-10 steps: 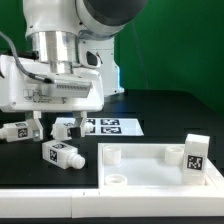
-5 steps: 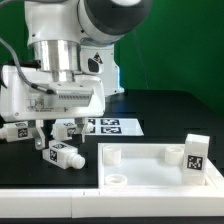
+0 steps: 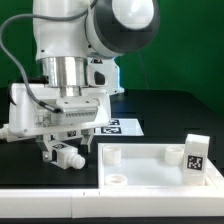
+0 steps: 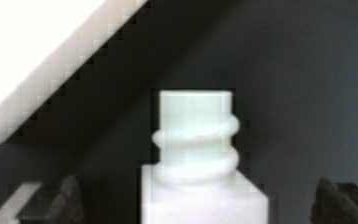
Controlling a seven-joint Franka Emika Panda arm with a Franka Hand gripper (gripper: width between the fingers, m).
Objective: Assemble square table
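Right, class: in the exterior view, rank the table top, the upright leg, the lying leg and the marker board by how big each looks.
1. table top
2. upright leg
3. Unsure: the lying leg and the marker board are both partly hidden, so they stay unranked.

Pincer (image 3: pixel 59 149) wide, apparently astride lying leg (image 3: pixel 67 158), to ext. view's left of sq. top (image 3: pixel 150 166).
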